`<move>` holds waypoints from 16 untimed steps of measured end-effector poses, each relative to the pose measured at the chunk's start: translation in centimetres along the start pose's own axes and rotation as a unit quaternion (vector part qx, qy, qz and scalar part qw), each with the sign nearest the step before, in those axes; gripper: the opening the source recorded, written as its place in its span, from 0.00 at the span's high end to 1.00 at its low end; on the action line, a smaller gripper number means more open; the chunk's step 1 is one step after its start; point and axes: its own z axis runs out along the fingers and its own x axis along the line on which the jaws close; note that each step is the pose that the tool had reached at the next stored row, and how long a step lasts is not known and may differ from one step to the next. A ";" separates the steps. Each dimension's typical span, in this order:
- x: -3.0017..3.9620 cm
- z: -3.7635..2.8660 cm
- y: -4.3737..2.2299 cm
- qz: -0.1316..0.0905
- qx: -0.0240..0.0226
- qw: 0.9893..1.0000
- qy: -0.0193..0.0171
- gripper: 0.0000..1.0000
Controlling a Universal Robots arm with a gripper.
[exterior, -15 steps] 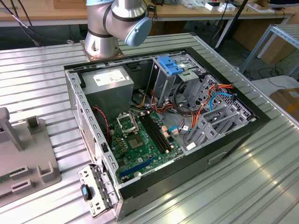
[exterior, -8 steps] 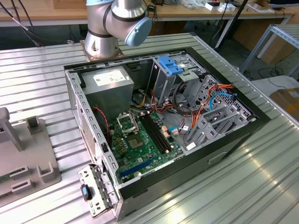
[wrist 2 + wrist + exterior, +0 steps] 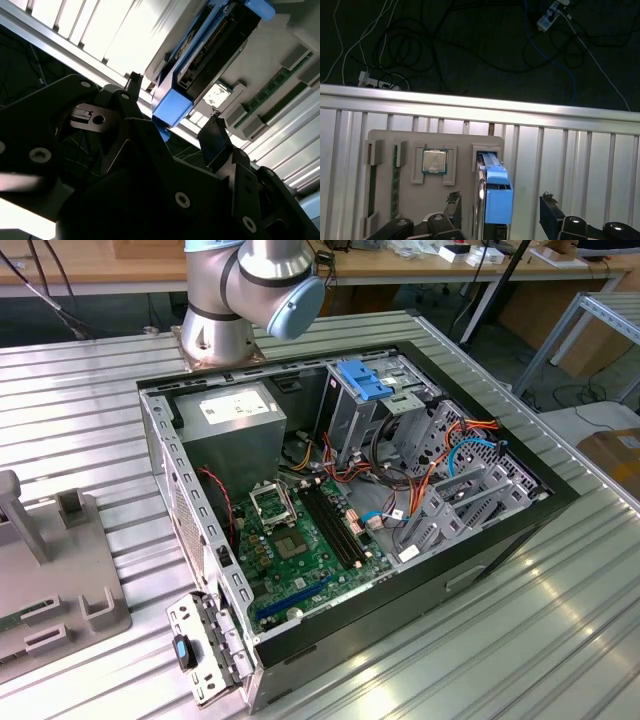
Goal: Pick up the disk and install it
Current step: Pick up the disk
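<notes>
Gripper (image 3: 500,199), jaws wide apart, straddles the blue-railed disk (image 3: 492,175) standing on edge in a grey holder tray (image 3: 462,142), beside a processor chip (image 3: 434,161).

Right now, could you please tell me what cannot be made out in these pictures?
1. Disk: edge-on in the first wrist view, so its label face is hidden; the open jaws' dark mount covers its near end in the second wrist view.
2. Tray: cut off by the exterior view's left edge.
3. Arm: cut off by the exterior view's top edge.
</notes>
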 end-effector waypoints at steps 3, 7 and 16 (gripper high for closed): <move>0.01 0.14 0.00 0.000 0.000 1.000 0.000 0.28; 0.05 0.98 -0.02 0.000 0.000 1.000 0.000 0.28; 0.05 1.05 -0.02 0.000 0.000 1.000 0.000 0.28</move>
